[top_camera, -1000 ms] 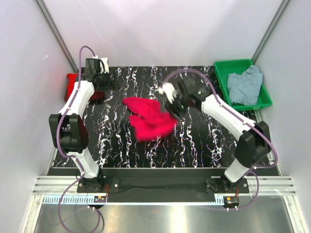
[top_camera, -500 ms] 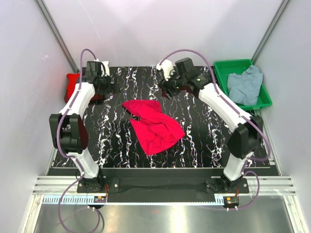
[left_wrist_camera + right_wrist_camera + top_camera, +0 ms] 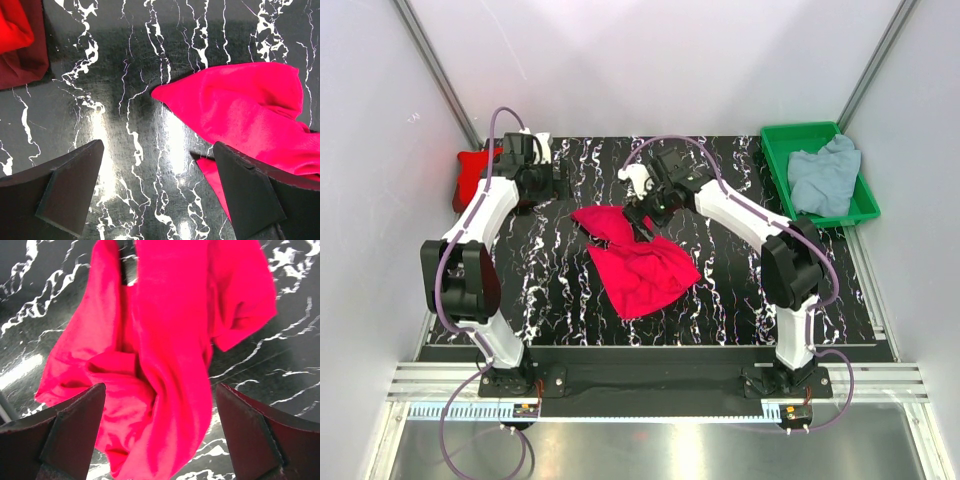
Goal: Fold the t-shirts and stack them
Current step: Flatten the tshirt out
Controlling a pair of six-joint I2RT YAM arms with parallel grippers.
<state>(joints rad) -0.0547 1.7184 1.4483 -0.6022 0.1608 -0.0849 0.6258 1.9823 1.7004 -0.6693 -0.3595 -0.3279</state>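
Observation:
A crumpled crimson t-shirt (image 3: 638, 258) lies in the middle of the black marbled table; it also shows in the left wrist view (image 3: 250, 110) and the right wrist view (image 3: 165, 355). My right gripper (image 3: 642, 212) is open, hovering over the shirt's far edge, holding nothing. My left gripper (image 3: 545, 180) is open over bare table, left of the shirt's corner. More red cloth (image 3: 470, 172) sits at the far left, also in the left wrist view (image 3: 20, 45). A pale grey-blue t-shirt (image 3: 823, 176) lies in the green tray.
The green plastic tray (image 3: 785, 135) stands at the far right corner. White walls and metal posts enclose the table (image 3: 740, 290).
My right gripper let go of the crimson shirt, rose to the far side, then came back down over its far edge. The shirt now lies spread out. The left arm shifted slightly right.

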